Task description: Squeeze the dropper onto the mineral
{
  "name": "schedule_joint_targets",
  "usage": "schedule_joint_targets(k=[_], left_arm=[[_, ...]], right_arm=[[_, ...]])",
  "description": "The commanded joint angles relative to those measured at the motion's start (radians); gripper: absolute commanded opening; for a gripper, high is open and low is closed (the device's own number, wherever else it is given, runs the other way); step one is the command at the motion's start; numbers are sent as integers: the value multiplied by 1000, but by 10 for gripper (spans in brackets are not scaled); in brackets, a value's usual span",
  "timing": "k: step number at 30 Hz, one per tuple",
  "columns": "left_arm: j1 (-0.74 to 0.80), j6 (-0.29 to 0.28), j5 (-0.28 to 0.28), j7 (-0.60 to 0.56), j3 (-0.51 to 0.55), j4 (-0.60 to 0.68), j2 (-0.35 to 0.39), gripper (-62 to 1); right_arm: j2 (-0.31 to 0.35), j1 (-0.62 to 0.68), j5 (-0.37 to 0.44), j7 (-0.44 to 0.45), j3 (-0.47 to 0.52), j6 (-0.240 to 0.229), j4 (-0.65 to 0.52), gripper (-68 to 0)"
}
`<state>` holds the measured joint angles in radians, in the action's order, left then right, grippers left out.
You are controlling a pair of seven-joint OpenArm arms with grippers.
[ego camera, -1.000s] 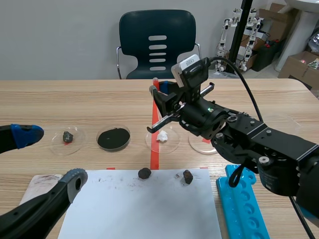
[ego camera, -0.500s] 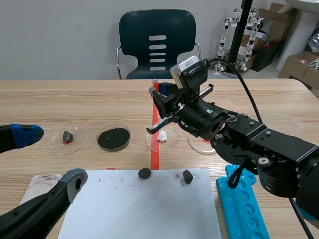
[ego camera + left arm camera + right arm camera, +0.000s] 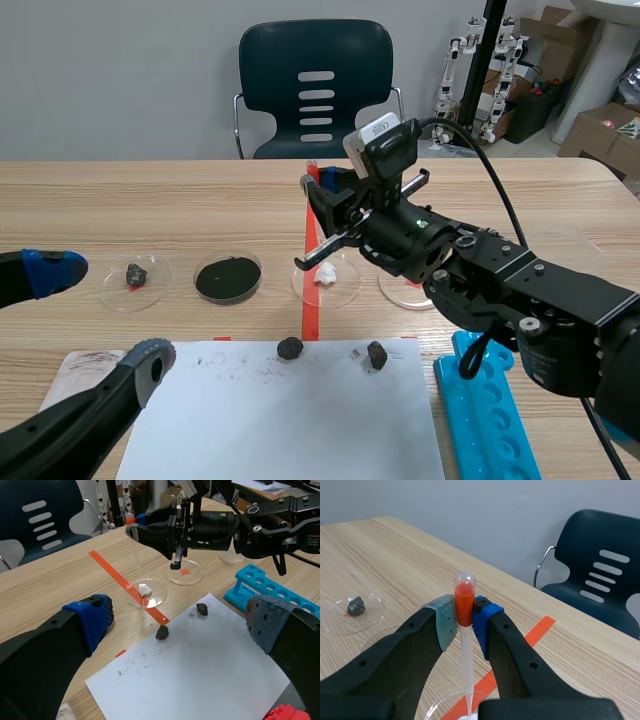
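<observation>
Right gripper: closed on the dropper. The grey-green pad and the blue pad press on opposite sides of the lower part of the bulb. The gap between them is narrow, no wider than the bulb. Only the top of the bulb stands above the pads; the bulb holds orange-red liquid. The clear stem runs straight down from the pads, and the dropper is close to upright.

Position: in the scene view the right gripper is held above the table past the middle, over the orange-red tape line. The dropper stem descends to the petri dish that holds the white mineral. The tip ends directly at or just above this mineral; contact cannot be confirmed.

Left gripper: wide open, holding nothing and touching nothing. Its blue pad and grey dotted pad stand well apart, above the near edge of the table. It is well apart from the dropper.

Other items: a white paper sheet lies near the robot, with two dark rocks along its far edge. A dish of black powder lies beside the mineral dish. A dish with a small dark stone lies farther to that side. A blue tube rack lies beside the paper, under the right arm.
</observation>
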<state>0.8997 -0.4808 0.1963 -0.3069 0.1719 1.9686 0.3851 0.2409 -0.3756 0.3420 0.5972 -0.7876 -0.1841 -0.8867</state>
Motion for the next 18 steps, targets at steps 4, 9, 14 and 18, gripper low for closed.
schedule_joint_targets(k=[4,9,14,18], left_arm=[[0,-2,14,-14,-1,6,-2,-50],[0,-2,14,-14,-1,6,-2,-50],[0,-2,14,-14,-1,6,-2,-50],[0,-2,14,-14,-1,6,-2,-50]], right_arm=[[0,-14,10,12,1,-1,-19,-599],[0,-15,10,12,1,-1,-19,-599],[0,-15,10,11,1,-1,-19,-627],[0,-15,10,11,1,-1,-19,-627]])
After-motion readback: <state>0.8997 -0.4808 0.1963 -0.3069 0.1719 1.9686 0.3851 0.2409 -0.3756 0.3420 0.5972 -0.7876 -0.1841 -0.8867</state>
